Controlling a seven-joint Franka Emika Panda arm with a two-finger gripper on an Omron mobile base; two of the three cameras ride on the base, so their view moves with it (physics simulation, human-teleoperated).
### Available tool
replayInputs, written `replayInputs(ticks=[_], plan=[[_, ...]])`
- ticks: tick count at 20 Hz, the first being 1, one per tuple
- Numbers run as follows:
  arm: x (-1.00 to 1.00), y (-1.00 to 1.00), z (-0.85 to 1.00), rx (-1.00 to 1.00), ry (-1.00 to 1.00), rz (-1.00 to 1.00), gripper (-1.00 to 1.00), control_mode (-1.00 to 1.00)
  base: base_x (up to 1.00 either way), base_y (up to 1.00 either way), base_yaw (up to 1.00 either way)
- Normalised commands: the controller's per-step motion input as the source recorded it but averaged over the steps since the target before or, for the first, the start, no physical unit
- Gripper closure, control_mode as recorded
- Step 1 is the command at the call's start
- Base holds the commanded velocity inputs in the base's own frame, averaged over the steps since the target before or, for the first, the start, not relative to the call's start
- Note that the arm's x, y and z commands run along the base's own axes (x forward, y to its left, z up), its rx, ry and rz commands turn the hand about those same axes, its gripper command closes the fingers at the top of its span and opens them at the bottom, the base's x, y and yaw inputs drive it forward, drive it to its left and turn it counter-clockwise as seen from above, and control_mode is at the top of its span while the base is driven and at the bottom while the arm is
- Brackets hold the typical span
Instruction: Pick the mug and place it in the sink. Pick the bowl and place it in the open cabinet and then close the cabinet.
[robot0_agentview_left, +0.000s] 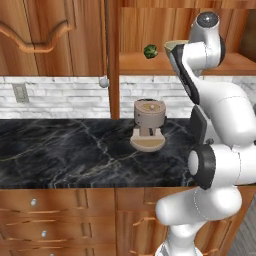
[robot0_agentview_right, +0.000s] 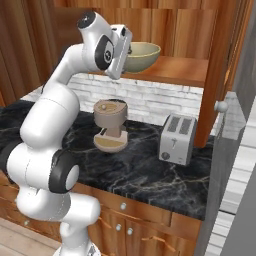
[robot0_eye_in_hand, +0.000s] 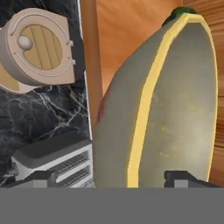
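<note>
Nearest the camera on the hand, the claw (robot0_eye_in_hand: 116, 177) stands spread wide, one dark fingertip on the outer side of the bowl's wall and the other on the inner side, straddling the rim with a gap to each; nothing is pinched. The bowl (robot0_agentview_right: 141, 55) sits on the wooden shelf of the cabinet (robot0_agentview_right: 180, 70), which is still open, so the placing looks done and the door is what remains. It is a wide, round bowl with an olive-beige body, a speckled duller inside and a thin cream-yellow rim. It reads as a stiff, glazed piece: probably light enough for a rim grip, but smooth and likely to slip or tip if caught off-centre, and liable to chip if dropped. The best hold is the one the fingertips now frame, across the thin wall just under the rim, since the body is too wide to span. Just left of the bowl on the same shelf lies a small green vegetable (robot0_agentview_left: 150, 51), like a broccoli head, so a nudge could knock it. Below the bowl, on the black marble tabletop (robot0_agentview_left: 65, 150), stands a tan coffee machine (robot0_agentview_right: 111, 125), and to the right of the bowl and lower, a grey toaster (robot0_agentview_right: 176, 139).
</note>
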Motion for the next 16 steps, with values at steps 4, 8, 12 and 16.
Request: replayInputs(ticks=[4, 8, 12, 16], plan=[[0.01, 0.22, 0.05, -0.06, -0.13, 0.01, -1.0, -1.0, 0.0, 0.0, 0.0], [-0.15, 0.04, 0.03, -0.05, -0.19, 0.02, -1.0, -1.0, 0.0, 0.0, 0.0], [-0.4, 0.0, 0.17, -0.01, -0.17, 0.02, -1.0, -1.0, 0.0, 0.0, 0.0], [-0.77, 0.0, 0.46, -0.01, 0.0, 0.02, -1.0, -1.0, 0.0, 0.0, 0.0]])
